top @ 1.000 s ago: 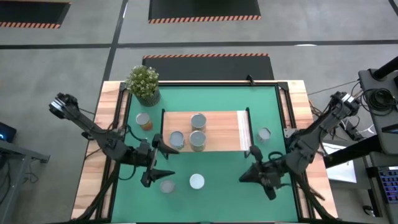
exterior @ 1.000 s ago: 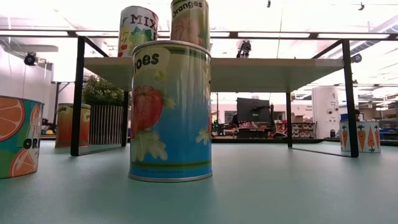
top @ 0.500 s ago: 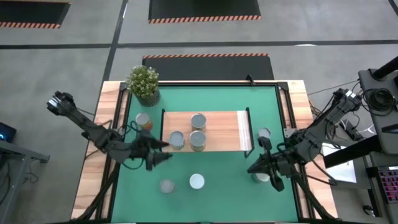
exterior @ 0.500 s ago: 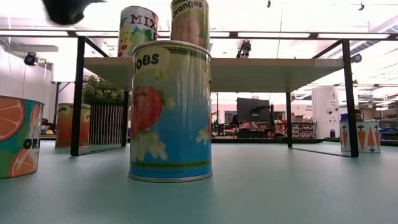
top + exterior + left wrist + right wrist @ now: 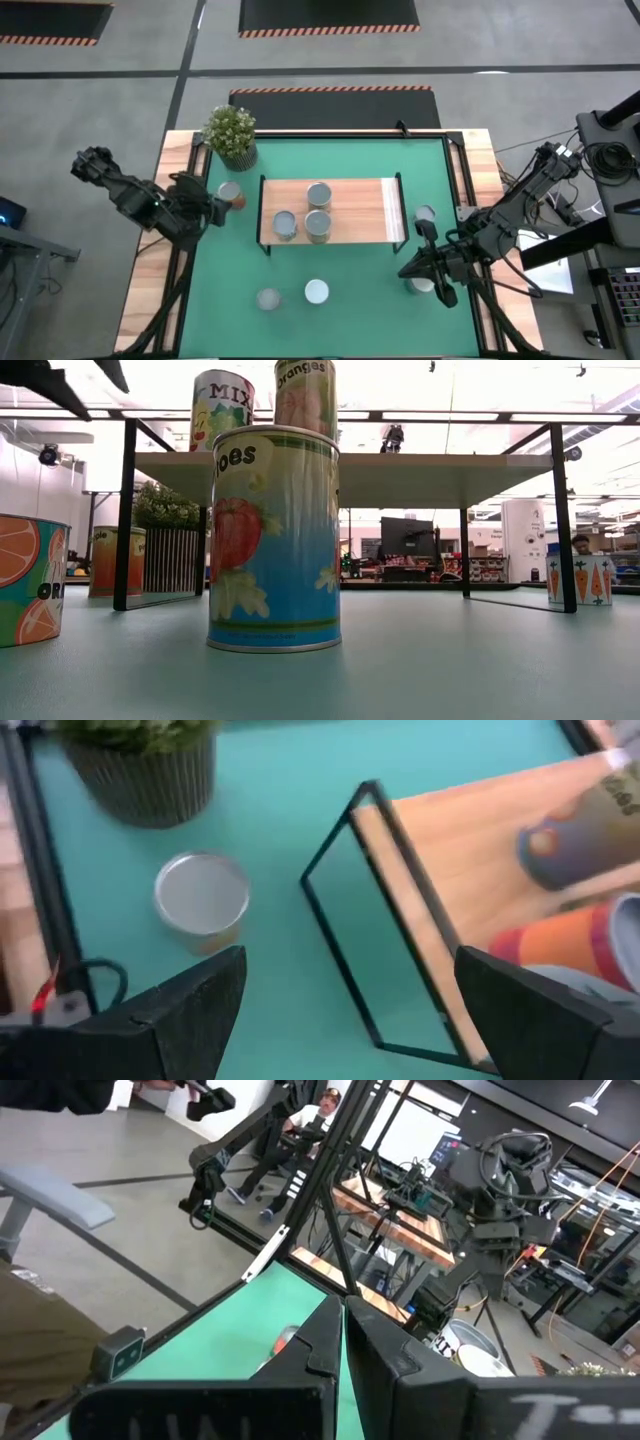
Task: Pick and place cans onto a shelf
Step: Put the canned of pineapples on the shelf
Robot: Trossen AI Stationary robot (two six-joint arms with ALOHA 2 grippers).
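Hovering left gripper [image 5: 222, 203]: dark two-finger claw at the table's left side, just beside the silver-topped can with an orange label [image 5: 230, 194]; fingers [image 5: 190, 1010] spread wide with nothing between them; in the left wrist view that can [image 5: 202, 899] lies beyond the fingers, clear of them
Right gripper [image 5: 424, 262]: at the table's right front; fingers [image 5: 320, 1342] pressed together in the right wrist view, holding nothing seen; a silvery can top [image 5: 418, 284] shows just beside the tips in the high view; contact cannot be told
Shelf: rectangular light-wood board on a thin black metal frame [image 5: 345, 211], mid-table, paler strip at its right end
Cans on shelf: three silver-topped cylinders in a tight cluster on the left half [image 5: 307, 218]; low view shows two of them up on the board, labelled "MIX" [image 5: 221, 408] and "oranges" [image 5: 305, 394]
Cans off shelf: two near the front edge, one grey-topped [image 5: 267, 298], one white-topped [image 5: 316, 291]; one just right of the shelf [image 5: 424, 215]
Low view, foreground: big blue-and-green tomato-label can [image 5: 273, 538] upright on the mat; orange-slice can [image 5: 30, 578] at the far left; carrot-label can [image 5: 587, 579] far right
Surroundings: green table mat [image 5: 350, 300]; leafy potted plant in a ribbed pot [image 5: 231, 134] at the back left corner; a seated person [image 5: 318, 1108] in the room beyond
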